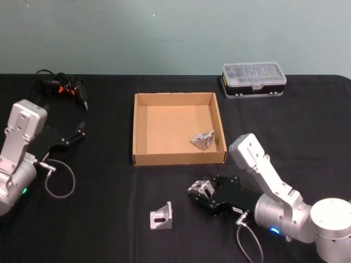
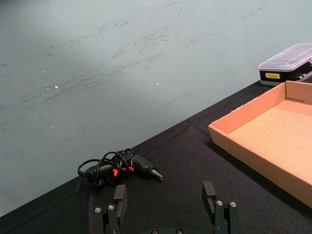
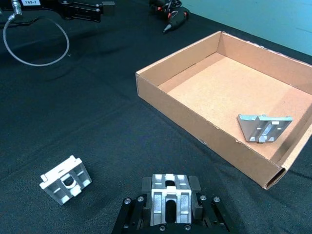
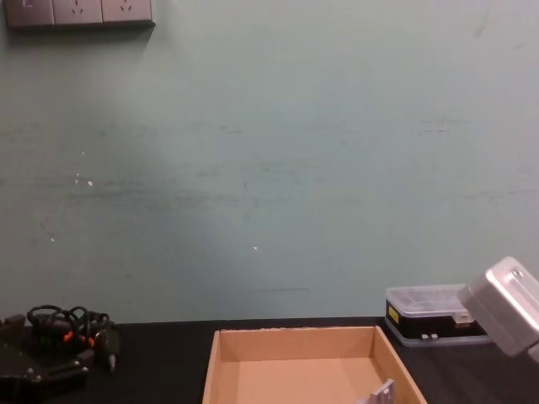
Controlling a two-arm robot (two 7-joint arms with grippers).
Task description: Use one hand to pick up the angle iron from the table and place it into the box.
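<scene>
My right gripper [image 1: 199, 190] hovers low over the black table [image 1: 98, 224], just in front of the tan box [image 1: 178, 159], and is shut on a silver angle iron [image 3: 169, 195]. A second angle iron [image 1: 160, 216] [image 3: 66, 179] lies loose on the table to its left. A third angle iron [image 1: 203, 139] [image 3: 263, 127] rests inside the box by the near right corner. My left gripper [image 2: 165, 197] stays parked at the far left, open, with nothing between its fingers.
A black device with looped cables and orange marks [image 1: 63, 87] [image 2: 119, 168] lies at the back left. A clear-lidded plastic case [image 1: 254, 79] stands behind the box on the right. A loose cable loop [image 1: 59, 178] hangs by the left arm.
</scene>
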